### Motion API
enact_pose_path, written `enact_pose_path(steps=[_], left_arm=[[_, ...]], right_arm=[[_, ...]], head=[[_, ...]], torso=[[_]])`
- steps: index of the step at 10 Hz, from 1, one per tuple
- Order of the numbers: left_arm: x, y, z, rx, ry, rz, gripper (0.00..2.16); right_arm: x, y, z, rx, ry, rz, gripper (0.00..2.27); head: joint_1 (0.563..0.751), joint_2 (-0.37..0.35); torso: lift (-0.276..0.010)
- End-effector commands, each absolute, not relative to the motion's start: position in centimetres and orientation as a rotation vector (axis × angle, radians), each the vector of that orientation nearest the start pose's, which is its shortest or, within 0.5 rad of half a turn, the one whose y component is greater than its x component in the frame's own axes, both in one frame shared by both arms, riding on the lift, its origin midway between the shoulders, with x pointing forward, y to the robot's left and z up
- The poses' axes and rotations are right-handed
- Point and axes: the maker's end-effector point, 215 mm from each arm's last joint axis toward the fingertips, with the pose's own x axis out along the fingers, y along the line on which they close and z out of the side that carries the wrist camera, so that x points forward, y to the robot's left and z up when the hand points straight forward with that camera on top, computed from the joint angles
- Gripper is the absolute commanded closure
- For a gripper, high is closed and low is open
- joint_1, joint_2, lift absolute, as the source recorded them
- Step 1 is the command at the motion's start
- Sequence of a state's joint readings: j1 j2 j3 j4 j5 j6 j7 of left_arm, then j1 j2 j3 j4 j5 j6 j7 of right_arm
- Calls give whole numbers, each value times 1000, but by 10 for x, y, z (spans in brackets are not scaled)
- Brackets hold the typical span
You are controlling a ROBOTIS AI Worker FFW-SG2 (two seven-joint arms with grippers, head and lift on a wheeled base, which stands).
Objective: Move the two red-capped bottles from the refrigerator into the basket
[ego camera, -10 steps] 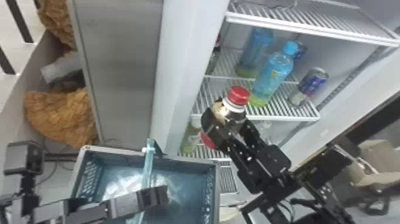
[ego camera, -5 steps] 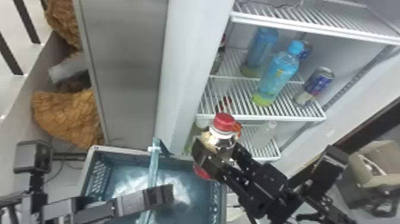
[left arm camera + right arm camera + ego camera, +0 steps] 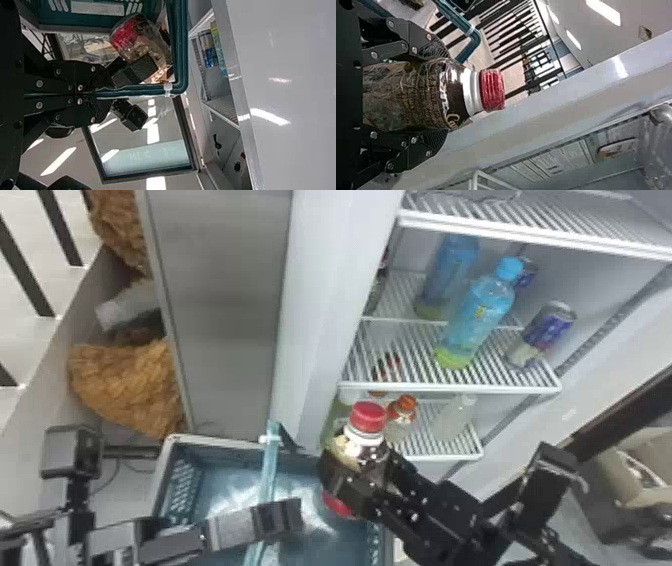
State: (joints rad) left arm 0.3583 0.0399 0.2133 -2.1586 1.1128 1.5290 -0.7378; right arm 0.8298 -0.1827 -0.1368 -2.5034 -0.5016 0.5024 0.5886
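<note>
The right gripper [image 3: 441, 95] has 1 bottle [image 3: 415, 95] body between its jaws, cap [image 3: 492, 90] clear, beside or over the basket [image 3: 215, 440] edge; the left gripper [image 3: 109, 94] pinches the handle [image 3: 270, 472]. Probably hefty, smooth, slightly yielding: grip evenly below the neck.

- Pale floor [image 3: 50, 265] spread across the head view's upper left, crossed by slanting dark bars [image 3: 26, 272].
- Two rough-textured brown masses [image 3: 125, 385] stood out nearby, with a whitish object [image 3: 122, 307] between them.
- At the head view's right edge, beige box-like shapes [image 3: 645, 472] sat beyond a slanting dark strip [image 3: 620, 415].
- In the left wrist view, bright white light strips [image 3: 59, 161] lay around and across a dark-framed pane [image 3: 146, 177] with a pale green band [image 3: 158, 154].
- In the right wrist view, elongated lights [image 3: 605, 10] shone on a pale ceiling [image 3: 589, 35], near rows of dark rails [image 3: 534, 85].
</note>
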Motion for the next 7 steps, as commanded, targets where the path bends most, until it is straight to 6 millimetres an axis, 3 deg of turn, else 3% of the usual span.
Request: enact_pose_path(steps=[1,3,5,7], left_arm=[[242,13,-283,-1178,806,-1306,1207],[242,13,-283,-1178,806,-1306,1207],[242,13,-282,-1179,805,-1307,1207],[242,13,-282,-1182,805,-1306,1207]], right_arm=[[297,-110,-308,390,323,737,676],[297,-109,-308,411,320,740,116],[301,-112,-302,426,286,732,122],[316,-131,-286,392,196,683,127]], head=[[695,-227],[695,-219],[695,-217],[695,-222]], torso=[[0],[0],[0],[0]])
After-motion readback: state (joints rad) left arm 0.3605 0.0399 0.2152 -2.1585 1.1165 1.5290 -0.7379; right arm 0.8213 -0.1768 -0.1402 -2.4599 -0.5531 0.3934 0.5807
